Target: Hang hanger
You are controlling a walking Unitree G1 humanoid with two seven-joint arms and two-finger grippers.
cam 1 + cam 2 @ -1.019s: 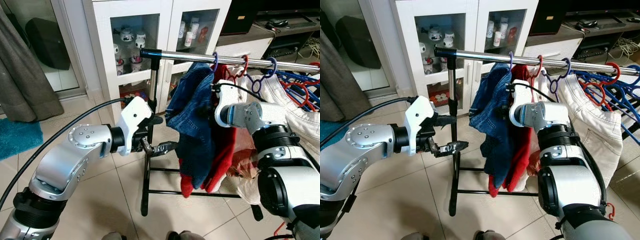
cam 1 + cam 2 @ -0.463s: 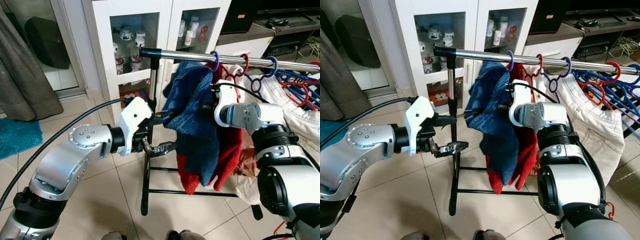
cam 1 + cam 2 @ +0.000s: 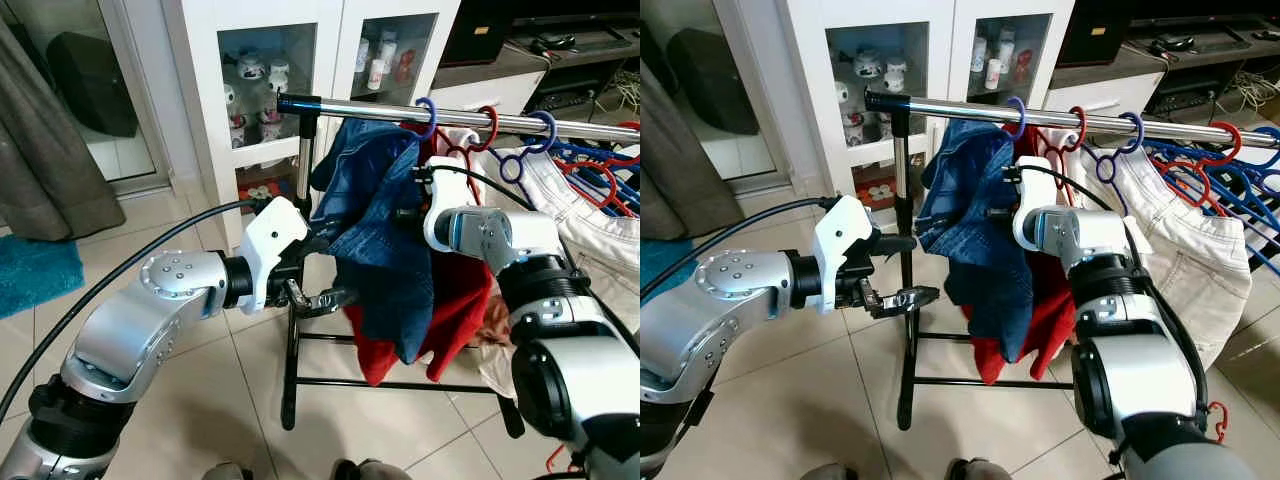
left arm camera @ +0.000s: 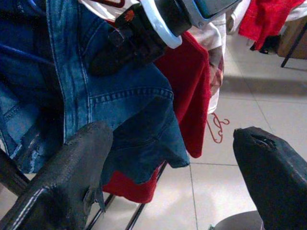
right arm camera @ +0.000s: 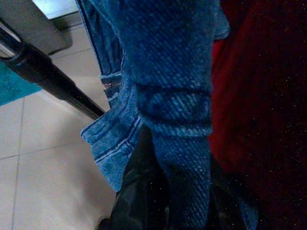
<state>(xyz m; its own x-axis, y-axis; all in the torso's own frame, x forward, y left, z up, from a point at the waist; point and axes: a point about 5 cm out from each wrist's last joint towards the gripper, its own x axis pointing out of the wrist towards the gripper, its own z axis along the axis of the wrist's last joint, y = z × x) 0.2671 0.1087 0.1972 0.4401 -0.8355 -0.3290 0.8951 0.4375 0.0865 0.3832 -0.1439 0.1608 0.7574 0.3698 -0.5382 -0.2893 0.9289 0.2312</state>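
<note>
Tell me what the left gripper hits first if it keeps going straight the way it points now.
Most likely the blue denim garment: it hangs just ahead of the open left gripper, with the red garment behind it. Depth is uncertain.

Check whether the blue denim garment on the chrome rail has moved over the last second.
Yes. The blue denim garment, pinched by the right gripper, has swung toward the black upright post at the chrome rail end.
</note>
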